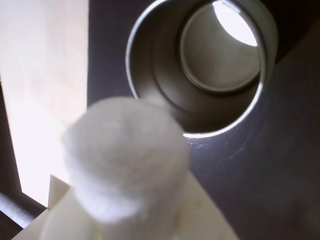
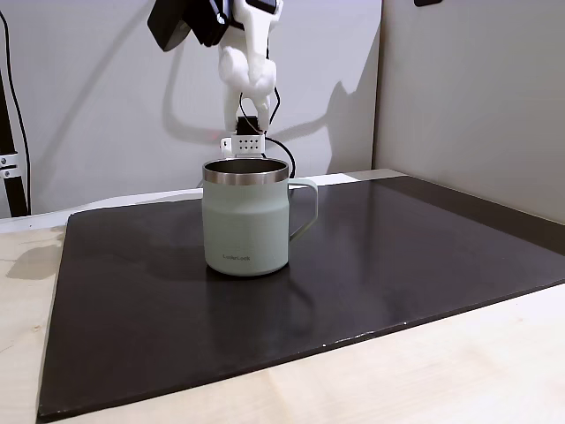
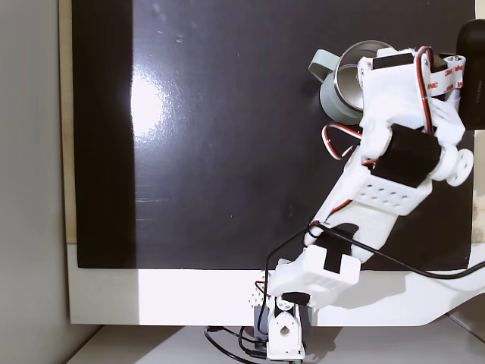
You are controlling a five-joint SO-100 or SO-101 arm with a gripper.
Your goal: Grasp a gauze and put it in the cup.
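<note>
gauze [image 1: 125, 155] held in the gripper [image 2: 248, 81], above the cup [image 2: 246, 216].

Blurred white fabric gauze roll [image 1: 125, 160] fills the wrist view's lower left. In a fixed view, the white arm hides much of the sage-green metal mug [image 3: 341, 87] at upper right.

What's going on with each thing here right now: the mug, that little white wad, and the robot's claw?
cup: upright on the dark mat, open, nothing visible inside.
gauze: held in the gripper, raised beside the cup's rim, not yet in.
gripper: shut on the gauze, hanging above the cup.
</note>
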